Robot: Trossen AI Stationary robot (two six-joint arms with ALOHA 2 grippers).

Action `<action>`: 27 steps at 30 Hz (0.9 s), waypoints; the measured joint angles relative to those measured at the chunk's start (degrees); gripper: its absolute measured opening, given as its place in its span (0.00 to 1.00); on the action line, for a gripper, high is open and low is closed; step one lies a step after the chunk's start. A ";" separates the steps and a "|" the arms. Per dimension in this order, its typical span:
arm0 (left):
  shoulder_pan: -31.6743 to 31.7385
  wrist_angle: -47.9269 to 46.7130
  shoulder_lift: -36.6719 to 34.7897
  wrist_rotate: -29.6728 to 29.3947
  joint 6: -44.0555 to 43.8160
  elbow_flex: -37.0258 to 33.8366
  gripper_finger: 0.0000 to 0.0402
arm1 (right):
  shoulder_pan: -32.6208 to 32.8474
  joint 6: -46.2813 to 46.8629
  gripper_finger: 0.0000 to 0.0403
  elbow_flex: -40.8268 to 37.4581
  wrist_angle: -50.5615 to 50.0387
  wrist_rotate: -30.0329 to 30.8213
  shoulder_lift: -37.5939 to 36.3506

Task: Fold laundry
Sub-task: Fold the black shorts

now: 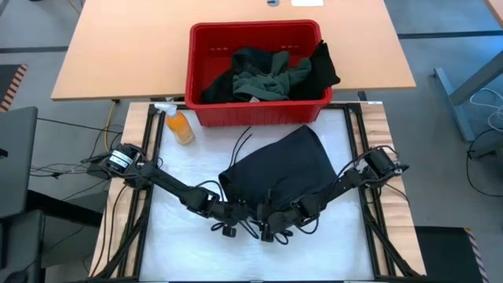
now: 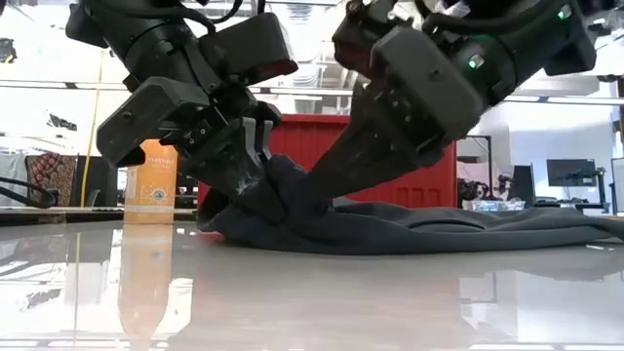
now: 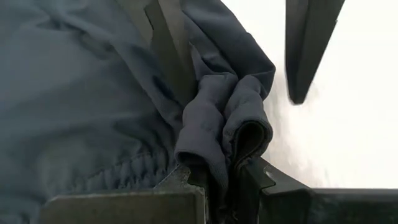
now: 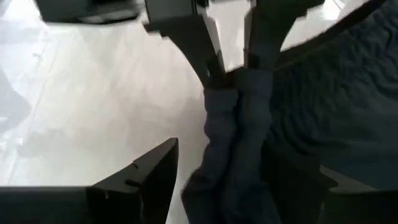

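Found black garment (image 1: 279,169) at table centre, near edge bunched at six o'clock and pinched in closed left gripper (image 3: 233,168), right gripper (image 4: 249,186) spread open astride same fold; advised keeping that pinch until a fresh right-hand hold.

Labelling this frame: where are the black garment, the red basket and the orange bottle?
black garment (image 1: 287,165), high view, middle of the cloth
red basket (image 1: 255,28), high view, far rim
orange bottle (image 1: 181,127), high view, its body
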 joint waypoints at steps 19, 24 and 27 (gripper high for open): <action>1.46 1.58 -0.02 0.95 -2.82 0.07 0.16 | -1.41 3.89 0.12 0.05 -5.15 0.71 0.68; 0.80 0.18 -1.93 2.59 -0.64 0.07 0.32 | -0.11 4.33 0.12 0.07 -8.35 -0.85 0.52; 0.48 -2.83 -5.47 6.59 1.69 0.08 0.41 | 1.20 4.53 0.12 0.07 -9.79 -0.94 0.43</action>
